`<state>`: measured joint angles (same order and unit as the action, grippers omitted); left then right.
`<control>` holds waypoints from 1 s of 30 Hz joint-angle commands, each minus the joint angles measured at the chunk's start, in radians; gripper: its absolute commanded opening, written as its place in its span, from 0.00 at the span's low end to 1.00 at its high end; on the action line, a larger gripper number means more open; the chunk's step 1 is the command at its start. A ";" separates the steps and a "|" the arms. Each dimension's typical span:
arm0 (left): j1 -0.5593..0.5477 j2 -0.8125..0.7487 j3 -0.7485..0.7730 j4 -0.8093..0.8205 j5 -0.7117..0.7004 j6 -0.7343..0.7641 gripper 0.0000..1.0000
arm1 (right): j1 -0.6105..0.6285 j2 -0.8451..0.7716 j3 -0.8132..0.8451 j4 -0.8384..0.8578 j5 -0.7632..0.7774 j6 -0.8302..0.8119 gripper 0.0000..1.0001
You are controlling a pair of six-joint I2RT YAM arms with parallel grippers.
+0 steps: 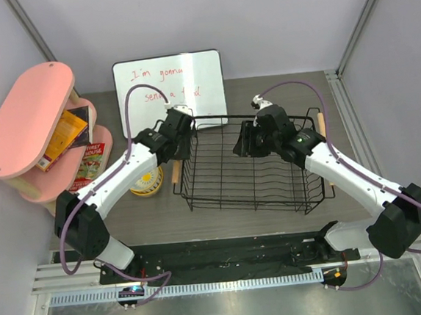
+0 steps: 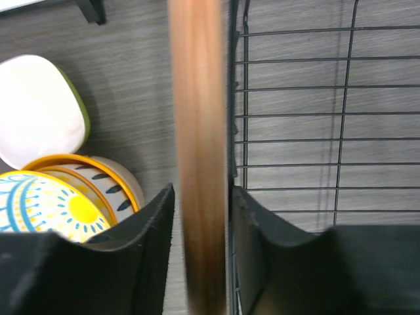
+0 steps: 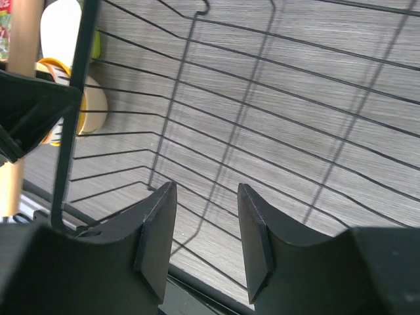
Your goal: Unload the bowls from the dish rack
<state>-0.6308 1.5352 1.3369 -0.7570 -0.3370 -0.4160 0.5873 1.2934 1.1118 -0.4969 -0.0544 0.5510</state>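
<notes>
A grey wood-grain table point(image 1: 263, 86) is seen from above, enclosed by pale lavender-grey walls point(image 1: 272, 19) at 9, 12 and 3 o'clock. A pink oval tiered shelf point(image 1: 23, 118) is set at 10 o'clock, with books point(image 1: 67, 135) lodged between its tiers. A whiteboard point(image 1: 169, 87) with red handwriting is propped at 12 o'clock. A slotted metal rail point(image 1: 229, 283) and a brushed steel sheet point(image 1: 231, 314) are laid along 6 o'clock. The scene is evenly and softly lit.
</notes>
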 commanded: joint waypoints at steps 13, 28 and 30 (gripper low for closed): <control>0.042 -0.127 -0.071 -0.071 -0.229 -0.119 0.25 | -0.007 -0.032 -0.023 -0.049 0.050 -0.028 0.48; 0.046 -0.237 -0.027 -0.018 -0.145 -0.104 0.80 | -0.014 -0.129 -0.050 -0.054 0.094 -0.026 0.49; 0.046 -0.257 -0.001 -0.012 -0.114 -0.109 0.80 | -0.014 -0.176 -0.050 -0.055 0.120 -0.031 0.49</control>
<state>-0.5858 1.3575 1.2434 -0.8204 -0.4908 -0.5228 0.5785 1.2232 1.0542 -0.5644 0.0158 0.5293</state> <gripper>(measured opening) 0.799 0.485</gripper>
